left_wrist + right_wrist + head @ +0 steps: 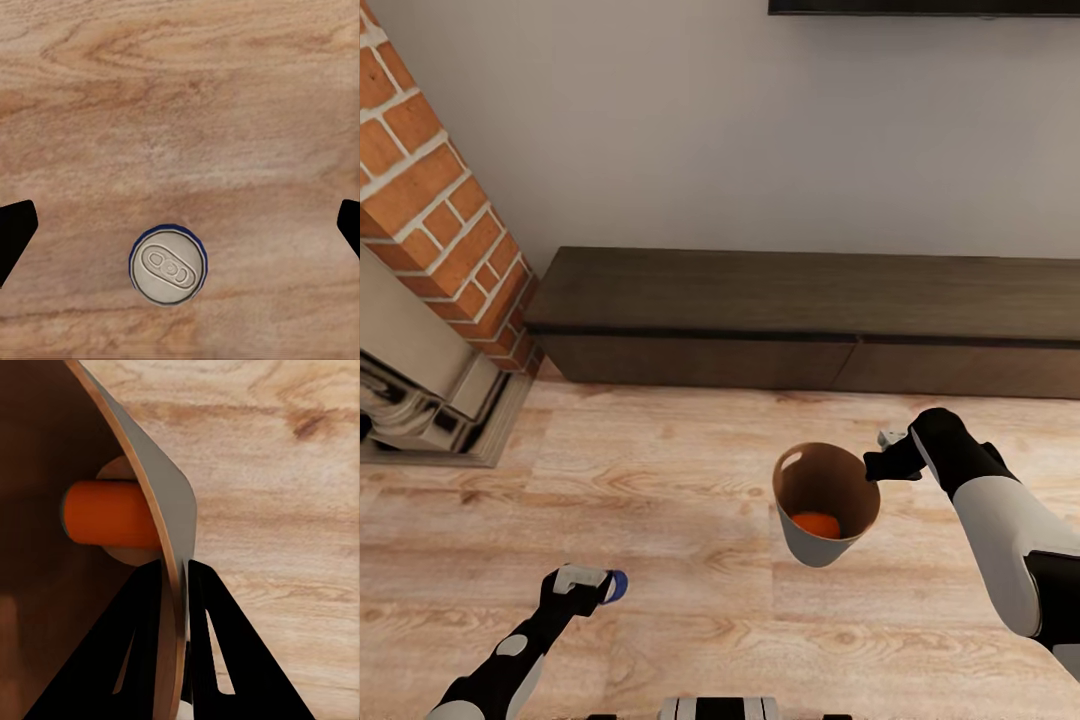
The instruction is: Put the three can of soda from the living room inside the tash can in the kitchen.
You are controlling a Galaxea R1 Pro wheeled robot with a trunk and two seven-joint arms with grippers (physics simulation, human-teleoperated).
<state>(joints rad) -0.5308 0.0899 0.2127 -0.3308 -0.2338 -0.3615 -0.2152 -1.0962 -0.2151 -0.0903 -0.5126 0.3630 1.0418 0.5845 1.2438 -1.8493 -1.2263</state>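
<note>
The right gripper (881, 462) pinches the bin (826, 545) rim, while the left gripper (598, 583), wide open, must close on the blue can (168, 265) next.

An orange can (816, 524) lies inside the tash can (857, 478); my left end effector (592, 584) is well left, the cabinet (800, 320) behind.

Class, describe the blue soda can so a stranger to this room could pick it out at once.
Start at the long dark cabinet by the wall, then come forward over the wood floor to the left gripper. The blue can sits there: silver-topped, unlike the orange can lying inside the bin.
</note>
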